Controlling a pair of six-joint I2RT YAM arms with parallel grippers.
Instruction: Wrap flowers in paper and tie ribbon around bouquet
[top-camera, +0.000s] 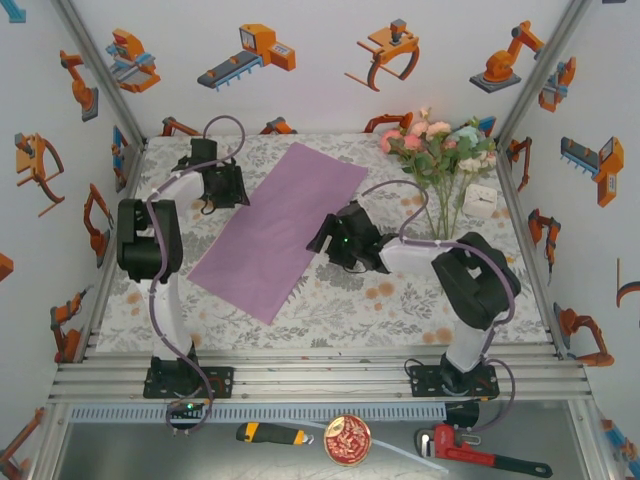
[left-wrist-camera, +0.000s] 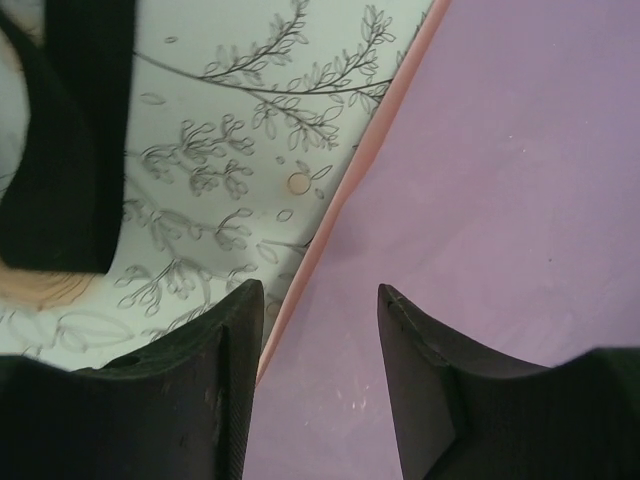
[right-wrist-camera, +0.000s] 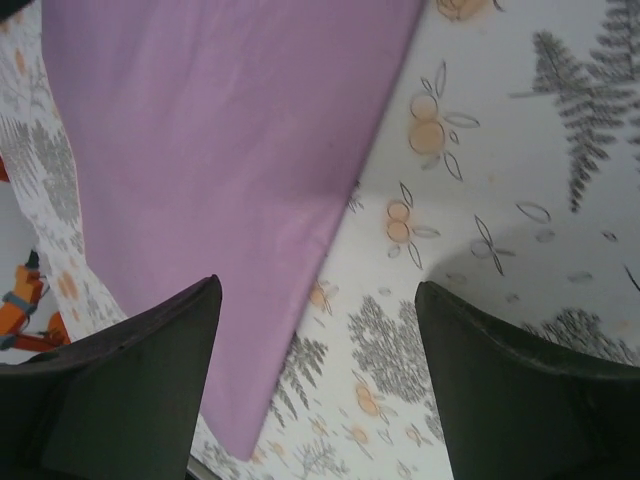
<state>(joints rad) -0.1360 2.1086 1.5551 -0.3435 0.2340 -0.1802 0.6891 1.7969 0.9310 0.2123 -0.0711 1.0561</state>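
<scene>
A small white box (top-camera: 483, 200) sits at the far right of the table, just right of the flowers (top-camera: 440, 150), whose pink, cream and blue heads are bunched at the far right corner with the stems running toward the near side. The right arm's elbow lies close to the stem ends. In the left wrist view a black band (left-wrist-camera: 60, 130) lies on the cloth left of the fingers; I cannot tell what it is.

The paper (top-camera: 280, 225) lies flat, purple face up, slanting from far right to near left across the middle of the table. The left gripper (left-wrist-camera: 320, 300) is released, its jaws apart astride the paper's left edge, where a pale pink rim shows. The right gripper (right-wrist-camera: 318, 290) is also released, with its jaws wide over the paper's right edge. Open cloth lies on the near side of the paper and between it and the flowers.

The grey floral tablecloth (top-camera: 400, 300) covers the table. White walls (top-camera: 300, 90) carry orange robot pictures. On the shelf below the near edge rest a knife (top-camera: 270, 433), a round tin (top-camera: 347, 440) and a red wrench (top-camera: 480, 457).
</scene>
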